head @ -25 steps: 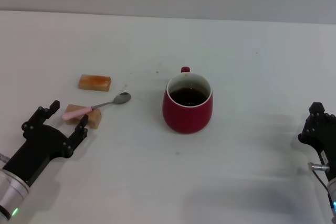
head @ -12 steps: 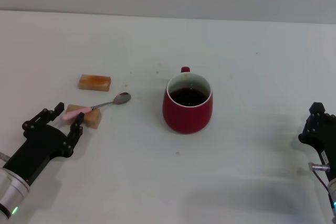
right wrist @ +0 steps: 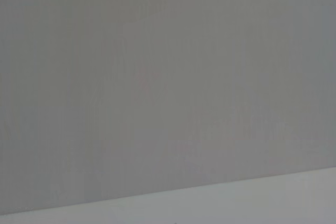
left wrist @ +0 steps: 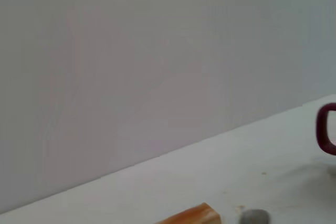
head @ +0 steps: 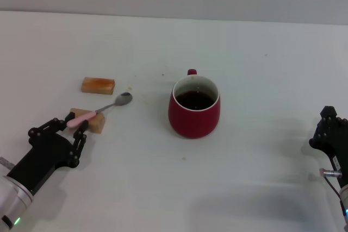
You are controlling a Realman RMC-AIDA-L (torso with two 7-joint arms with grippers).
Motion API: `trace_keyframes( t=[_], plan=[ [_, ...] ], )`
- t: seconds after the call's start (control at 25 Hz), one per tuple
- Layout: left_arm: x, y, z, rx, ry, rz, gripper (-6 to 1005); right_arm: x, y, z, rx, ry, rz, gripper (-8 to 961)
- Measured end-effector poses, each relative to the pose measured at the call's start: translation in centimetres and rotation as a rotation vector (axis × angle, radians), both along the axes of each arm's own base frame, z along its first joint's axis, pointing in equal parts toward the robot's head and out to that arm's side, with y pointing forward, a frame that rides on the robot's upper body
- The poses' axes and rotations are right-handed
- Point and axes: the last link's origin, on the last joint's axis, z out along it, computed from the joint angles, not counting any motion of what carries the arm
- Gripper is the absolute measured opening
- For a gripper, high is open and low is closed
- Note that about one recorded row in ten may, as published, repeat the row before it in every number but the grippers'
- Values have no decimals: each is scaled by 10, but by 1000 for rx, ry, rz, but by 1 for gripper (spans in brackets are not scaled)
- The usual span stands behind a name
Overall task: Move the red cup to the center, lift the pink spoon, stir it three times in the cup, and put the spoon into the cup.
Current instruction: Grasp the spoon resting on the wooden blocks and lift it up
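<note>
The red cup [head: 194, 108] stands upright near the middle of the table, handle toward the far side, dark inside; its handle shows in the left wrist view [left wrist: 326, 129]. The pink spoon [head: 103, 108] lies left of the cup, its pink handle resting across a tan block [head: 96, 123]; its silver bowl also shows in the left wrist view [left wrist: 254, 216]. My left gripper [head: 77, 121] is closing its fingers around the end of the pink handle, low at the table. My right gripper [head: 329, 132] is parked at the right edge, away from everything.
A second tan block [head: 98, 85] lies beyond the spoon and shows in the left wrist view [left wrist: 191, 216]. The white table [head: 261, 177] runs to a pale wall at the back.
My left gripper has shifted slightly at the spoon and narrowed its fingers from wide open onto the pink handle. The spoon's bowl shifted slightly. The cup and right arm have not moved.
</note>
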Motion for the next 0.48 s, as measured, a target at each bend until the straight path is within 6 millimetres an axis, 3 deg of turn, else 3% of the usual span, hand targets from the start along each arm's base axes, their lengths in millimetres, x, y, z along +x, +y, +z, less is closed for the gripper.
trace_keyframes(
  t=[0.48],
  plan=[
    [6, 1, 0, 24, 16, -36, 202, 0, 0, 0, 0, 0, 0, 0]
  ],
)
